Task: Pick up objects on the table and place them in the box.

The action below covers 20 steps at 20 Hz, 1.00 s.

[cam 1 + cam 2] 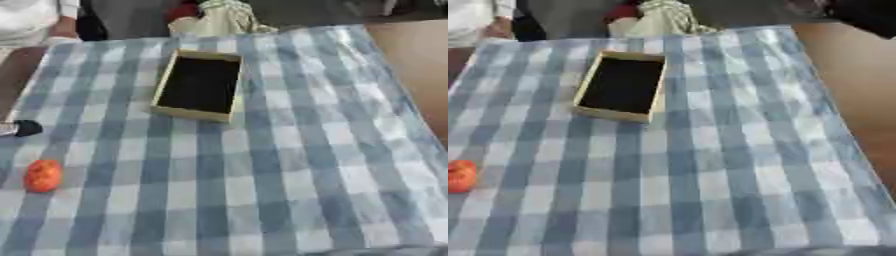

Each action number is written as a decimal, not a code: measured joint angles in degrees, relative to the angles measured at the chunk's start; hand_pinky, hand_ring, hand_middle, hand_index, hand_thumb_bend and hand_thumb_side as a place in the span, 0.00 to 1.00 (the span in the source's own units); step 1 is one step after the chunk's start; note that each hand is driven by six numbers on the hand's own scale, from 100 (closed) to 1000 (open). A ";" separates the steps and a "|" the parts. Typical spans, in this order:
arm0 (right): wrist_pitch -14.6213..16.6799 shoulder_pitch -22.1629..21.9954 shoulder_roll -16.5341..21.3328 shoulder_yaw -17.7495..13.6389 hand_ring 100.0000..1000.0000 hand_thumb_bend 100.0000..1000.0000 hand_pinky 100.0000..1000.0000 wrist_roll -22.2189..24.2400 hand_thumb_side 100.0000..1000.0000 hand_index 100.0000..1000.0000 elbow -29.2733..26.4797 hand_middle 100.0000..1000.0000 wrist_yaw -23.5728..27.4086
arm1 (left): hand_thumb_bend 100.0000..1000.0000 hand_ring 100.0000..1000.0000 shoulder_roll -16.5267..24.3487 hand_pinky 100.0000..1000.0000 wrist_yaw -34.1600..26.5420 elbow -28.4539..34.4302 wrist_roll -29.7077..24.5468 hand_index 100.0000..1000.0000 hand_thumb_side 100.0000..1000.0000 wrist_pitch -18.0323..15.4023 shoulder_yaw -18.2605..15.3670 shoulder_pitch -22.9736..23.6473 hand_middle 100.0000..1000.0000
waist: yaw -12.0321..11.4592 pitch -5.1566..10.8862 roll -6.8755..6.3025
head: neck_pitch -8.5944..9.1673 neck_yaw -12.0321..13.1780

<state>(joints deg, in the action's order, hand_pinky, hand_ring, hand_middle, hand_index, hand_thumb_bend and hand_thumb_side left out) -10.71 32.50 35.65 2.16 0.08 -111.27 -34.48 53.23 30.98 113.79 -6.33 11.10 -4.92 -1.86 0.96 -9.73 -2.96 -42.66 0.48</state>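
Orange fruit (43, 175) lies near the cloth's (289, 165) left edge, well apart from the empty box (198, 85). The left hand's tip shows; approach from the left, fingers spread wide.

Lying open toward the far middle of the surface (289, 165): a shallow tan box (198, 85) with a dark inside, set slightly askew. Covering the surface: a blue and white checked cloth (350, 125). Sitting near the left edge, well apart from the box: a small orange-red object (43, 175). Poking in at the left edge above it: the dark tip of the left hand.
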 measured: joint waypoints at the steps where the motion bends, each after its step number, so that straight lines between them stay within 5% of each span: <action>1: 0.01 -0.01 0.01 0.00 0.72 0.26 0.71 -0.05 0.67 0.82 0.00 0.75 0.00 | 0.86 0.85 0.32 0.92 -0.01 0.00 -1.74 0.85 0.39 0.50 0.25 0.18 0.78 | 0.00 -0.01 0.00 | 0.00 -0.09; 8: -0.05 -0.22 0.04 -0.01 0.71 0.26 0.71 -0.51 0.68 0.82 0.00 0.75 0.03 | 0.70 0.86 1.47 0.93 0.93 0.00 -11.26 0.85 0.24 3.68 1.29 0.62 0.78 | 0.01 -0.09 0.00 | 0.00 -0.17; 13: -0.11 -0.24 0.04 -0.03 0.71 0.26 0.71 -0.86 0.68 0.82 0.02 0.75 0.04 | 0.65 0.87 1.64 0.93 -0.13 0.01 -15.48 0.86 0.17 6.36 1.86 1.39 0.80 | 0.01 -0.19 0.00 | 0.02 -0.57; 20: 0.04 -0.24 0.04 -0.33 0.71 0.26 0.71 -1.03 0.69 0.82 0.39 0.75 0.04 | 0.45 0.89 1.64 0.94 -1.30 -0.01 -19.92 0.87 0.06 9.44 2.26 2.83 0.83 | -0.15 -0.38 -0.03 | 0.02 -0.71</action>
<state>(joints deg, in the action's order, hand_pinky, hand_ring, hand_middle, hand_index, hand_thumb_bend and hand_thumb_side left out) -10.67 32.26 35.69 1.82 -0.96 -110.88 -34.44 54.87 29.68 113.79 -26.25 20.54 -2.66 0.97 0.80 -10.11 -2.98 -42.64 -0.23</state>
